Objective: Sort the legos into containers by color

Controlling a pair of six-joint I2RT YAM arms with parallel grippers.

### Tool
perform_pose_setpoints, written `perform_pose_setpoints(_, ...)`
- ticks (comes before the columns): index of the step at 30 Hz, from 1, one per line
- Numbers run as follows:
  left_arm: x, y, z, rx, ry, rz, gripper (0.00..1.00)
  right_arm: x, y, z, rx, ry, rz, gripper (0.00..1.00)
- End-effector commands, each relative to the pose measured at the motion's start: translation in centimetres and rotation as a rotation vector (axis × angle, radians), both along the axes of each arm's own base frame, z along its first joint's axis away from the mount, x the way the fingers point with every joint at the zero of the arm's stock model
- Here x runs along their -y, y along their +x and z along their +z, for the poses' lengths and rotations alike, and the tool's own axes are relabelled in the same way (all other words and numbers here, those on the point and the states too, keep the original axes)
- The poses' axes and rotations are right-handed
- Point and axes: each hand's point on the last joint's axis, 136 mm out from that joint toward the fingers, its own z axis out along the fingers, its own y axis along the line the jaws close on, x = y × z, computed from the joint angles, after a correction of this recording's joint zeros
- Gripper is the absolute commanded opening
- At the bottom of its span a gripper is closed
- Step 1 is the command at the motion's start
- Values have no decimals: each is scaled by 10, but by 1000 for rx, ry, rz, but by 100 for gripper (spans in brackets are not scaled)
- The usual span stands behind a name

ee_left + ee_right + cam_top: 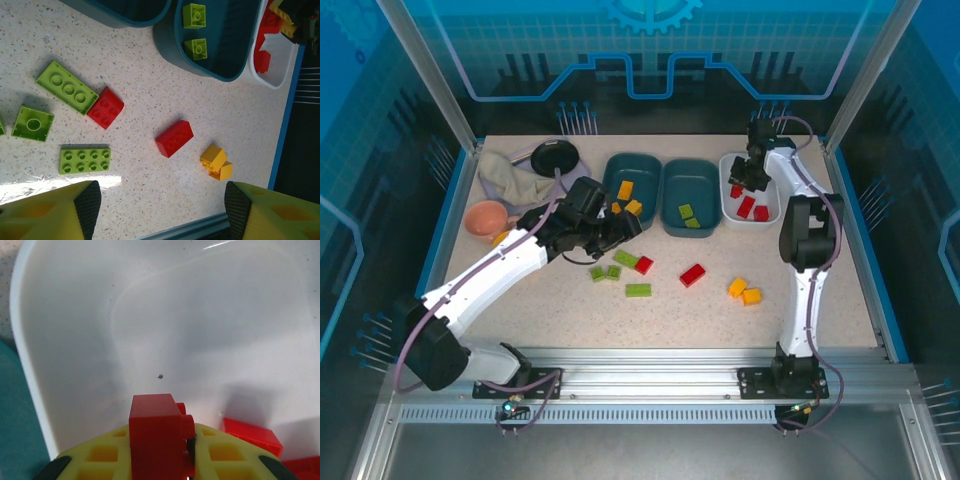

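Note:
Three containers stand at the back: a teal tray [610, 172] with orange-yellow legos, a teal tray [690, 166] with green legos [194, 15], and a white tray [724, 190] with red legos [746, 207]. My right gripper [751, 172] hangs over the white tray [65, 340], shut on a red lego [156, 432]. My left gripper [620, 228] is open above the table with nothing between its fingers [89, 202]. Loose on the table lie green legos [85, 160], a red one [106, 107] against a long green one [67, 87], another red [174, 138] and two yellow ones [216, 161].
A pink cup [485, 218], a crumpled cloth [510, 178] and a small black pan [554, 155] sit at the back left. A metal rail [190, 230] runs along the table's near edge, and blue walls border the sides.

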Motion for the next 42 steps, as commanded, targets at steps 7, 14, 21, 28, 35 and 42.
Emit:
perform_pose_setpoints(7, 7, 7, 6, 20, 34, -40, 69, 3, -5, 35, 14, -13, -2, 52)
perform_pose_setpoints(14, 27, 8, -3, 2, 61, -136, 69, -5, -23, 104, 118, -56, 14, 57)
perform_pose_setpoints(21, 62, 6, -16, -8, 101, -289, 69, -24, -94, 153, 161, -109, 12, 54)
perform_pose_setpoints(28, 122, -2, -38, -50, 137, -437, 70, -25, -208, 150, 88, -136, -12, 54)
perform_pose_setpoints(35, 184, -11, -79, -224, 173, -430, 74, -17, -295, 158, 131, -43, -42, 61)
perform_pose_setpoints(42, 221, -22, -109, -468, 117, -239, 78, -30, -329, 180, 274, 59, 105, 71)
